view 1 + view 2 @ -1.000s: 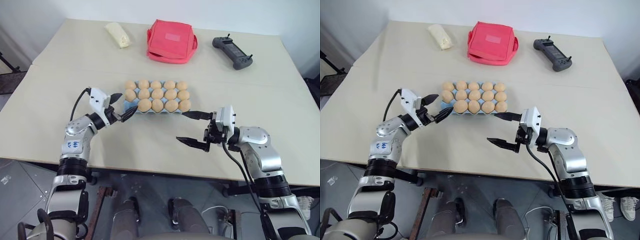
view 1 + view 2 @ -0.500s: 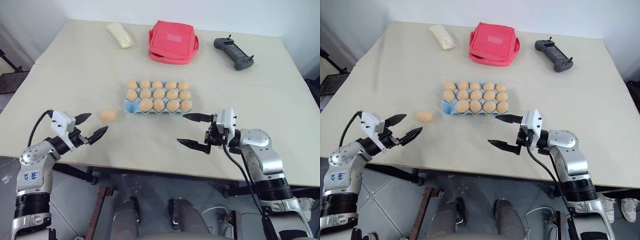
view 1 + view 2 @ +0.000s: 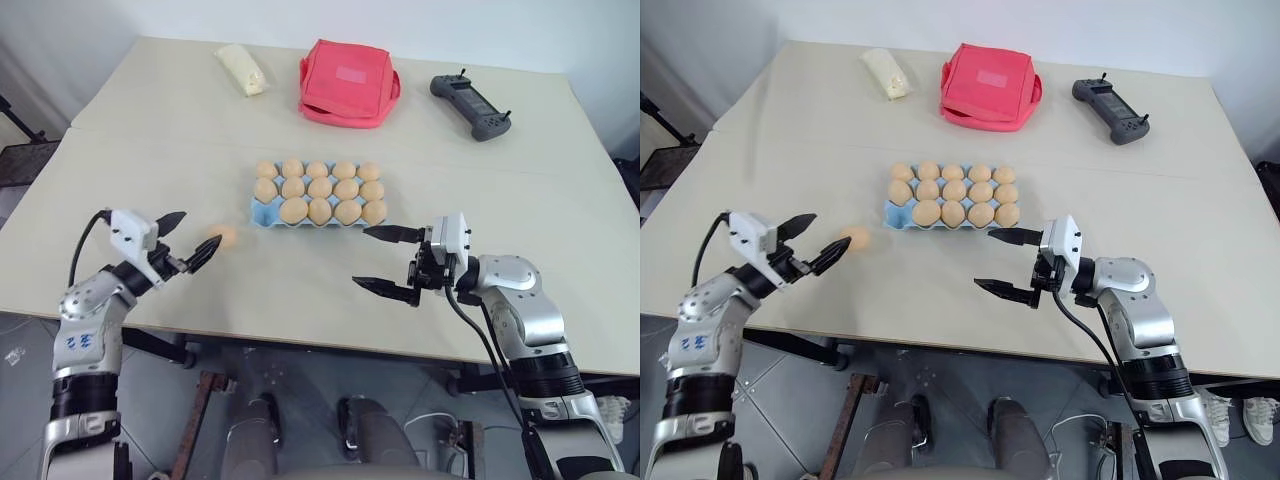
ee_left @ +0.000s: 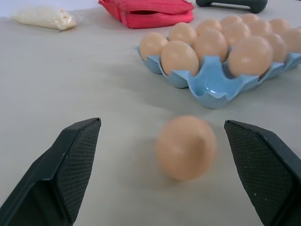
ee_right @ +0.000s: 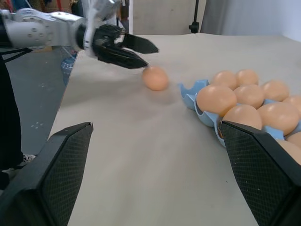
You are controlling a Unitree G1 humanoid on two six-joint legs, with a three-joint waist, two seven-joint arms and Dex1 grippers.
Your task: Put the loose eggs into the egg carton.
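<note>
I have one loose egg [image 3: 854, 238] lying on the surface, just beside the short end of the egg carton [image 3: 898, 214] that faces the surface's left edge. The carton stands near the middle of the surface. From the left wrist view the corner cup at this end, on the near side, looks empty, and all other cups I can see hold an egg.

The left gripper [image 3: 810, 243] is wide open and holds nothing. It points level at the egg from the left edge side, and its fingertips are close to the egg but I see no contact. The right gripper [image 3: 1003, 262] is also fully open and empty, and it waits near the front edge, apart from the carton's other end.

The egg looks a little blurred in the left wrist view, so I judge it may be rolling. I would wait until it lies quiet. Then I would bring the left gripper forward so the egg sits in the middle between both fingers, with the pads on its widest part, and close slowly and softly, because the shell is smooth and can slip or crack. After this I would lift straight up, carry it over the empty corner cup, lower it until it rests inside, and only then open.
</note>
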